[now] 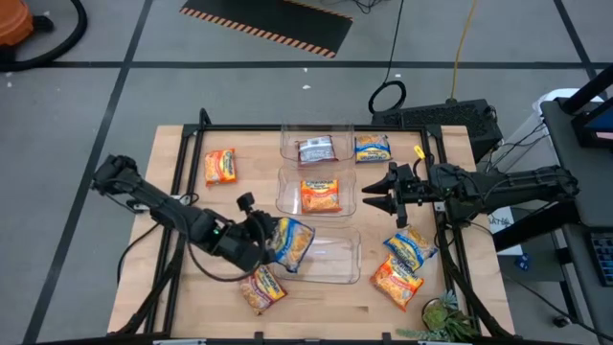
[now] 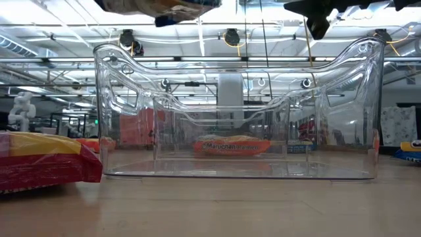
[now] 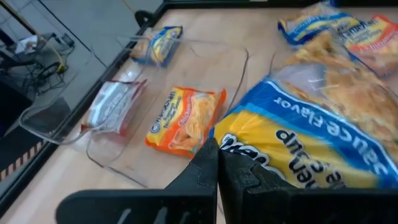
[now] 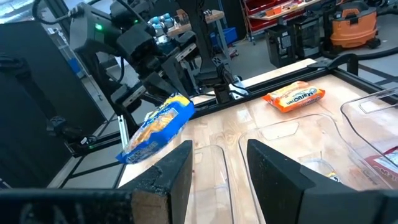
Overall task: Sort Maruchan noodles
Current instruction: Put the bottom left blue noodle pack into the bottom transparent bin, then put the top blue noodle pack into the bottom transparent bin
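My left gripper [image 1: 267, 240] is shut on a blue-and-yellow Maruchan noodle packet [image 1: 292, 242], held over the left end of the near clear bin [image 1: 335, 259]. The middle bin [image 1: 285, 192] holds an orange packet [image 1: 321, 195]. The far bin [image 1: 289, 146] holds a silver-and-red packet [image 1: 316, 149]. Loose on the table lie an orange packet [image 1: 220, 166], a blue-and-yellow one [image 1: 372, 148], another blue-and-yellow one [image 1: 410, 248], an orange one [image 1: 396, 282] and a reddish one [image 1: 261, 288]. My right gripper [image 1: 369, 195] stands open, level, right of the middle bin, holding nothing. My left gripper pinches the blue-and-yellow packet by its end edge [image 3: 244, 148] between its two shut fingers [image 3: 205, 171]. The fingers come from the table's left, slanting downward. The packet [image 4: 155, 127] is lifted clear of the table and sticks out beyond the fingers, tilted, above the near bin.
A black frame rail [image 1: 182, 163] runs along the table's left side and another [image 1: 445, 249] along the right. A green leafy thing [image 1: 442, 316] lies at the near right corner. Bare wood shows at the near edge between the reddish and orange packets.
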